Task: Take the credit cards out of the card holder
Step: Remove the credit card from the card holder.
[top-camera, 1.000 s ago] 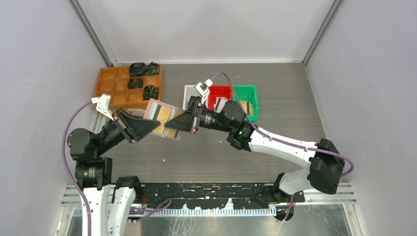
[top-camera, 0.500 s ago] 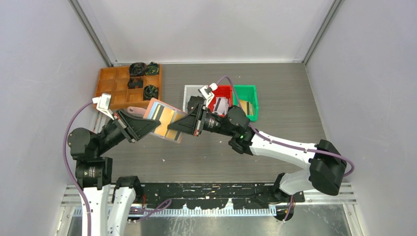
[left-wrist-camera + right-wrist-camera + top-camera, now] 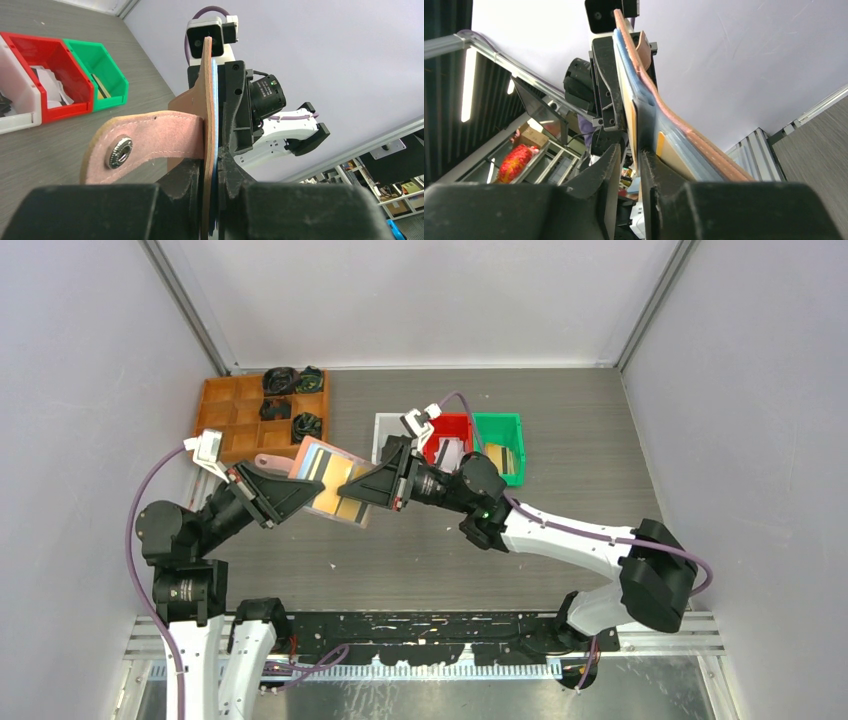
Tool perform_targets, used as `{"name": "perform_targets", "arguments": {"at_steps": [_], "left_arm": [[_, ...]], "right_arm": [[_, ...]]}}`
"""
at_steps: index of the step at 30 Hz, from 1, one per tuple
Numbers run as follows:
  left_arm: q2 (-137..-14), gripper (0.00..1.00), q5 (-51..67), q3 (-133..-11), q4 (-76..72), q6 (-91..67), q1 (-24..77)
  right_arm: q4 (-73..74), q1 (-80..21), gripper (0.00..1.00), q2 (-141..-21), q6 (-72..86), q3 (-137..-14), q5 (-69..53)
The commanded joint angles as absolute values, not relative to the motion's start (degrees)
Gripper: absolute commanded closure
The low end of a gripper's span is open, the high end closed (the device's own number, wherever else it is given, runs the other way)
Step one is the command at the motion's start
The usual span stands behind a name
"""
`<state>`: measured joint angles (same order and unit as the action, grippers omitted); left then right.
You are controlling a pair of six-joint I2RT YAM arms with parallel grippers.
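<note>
A tan and pink card holder with clear sleeves hangs in the air over the table's left centre, and my left gripper is shut on its left edge. In the left wrist view the holder stands edge-on between my jaws, its pink snap strap folded to the left. My right gripper meets the holder from the right. It is narrowly open, with an orange card's edge in the gap against the right finger. More cards sit in the sleeves.
A white bin, a red bin holding cards, and a green bin stand in a row behind the right gripper. At the back left is a wooden compartment tray with dark items in it.
My right gripper has shifted slightly left along the holder's edge. The holder and my left gripper have barely moved.
</note>
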<state>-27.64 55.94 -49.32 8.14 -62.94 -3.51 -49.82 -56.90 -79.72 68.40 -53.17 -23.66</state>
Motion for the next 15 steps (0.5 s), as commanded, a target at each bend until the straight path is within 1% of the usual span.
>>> {"name": "perform_targets", "arguments": {"at_steps": [1, 4, 6, 9, 12, 15], "left_arm": [[-26.86, 1.0, 58.11, -50.71, 3.23, -64.43, -3.18], [-26.86, 1.0, 57.9, -50.78, 3.98, -63.78, -3.17], [-26.83, 1.0, 57.6, -51.03, 4.65, -63.15, -3.19], [-26.96, 0.98, 57.09, -51.62, 5.76, -62.37, -3.19], [-26.95, 0.94, 56.3, -51.68, 5.88, -62.2, -3.23], [-26.96, 0.93, 54.7, -51.8, 6.21, -61.82, -3.23]], "right_arm": [[-54.8, -56.55, 0.78, -81.34, 70.55, -56.42, -22.97], [-55.83, -56.58, 0.93, -81.13, 70.8, -55.53, -23.4], [-56.11, -56.41, 0.99, -79.95, 70.53, -53.77, -23.46], [-55.96, -56.21, 0.99, -77.6, 69.61, -50.0, -23.63], [-54.09, -55.81, 0.99, -75.22, 68.07, -46.89, -23.02], [-52.65, -55.41, 0.99, -73.52, 67.34, -45.36, -23.21]]}}
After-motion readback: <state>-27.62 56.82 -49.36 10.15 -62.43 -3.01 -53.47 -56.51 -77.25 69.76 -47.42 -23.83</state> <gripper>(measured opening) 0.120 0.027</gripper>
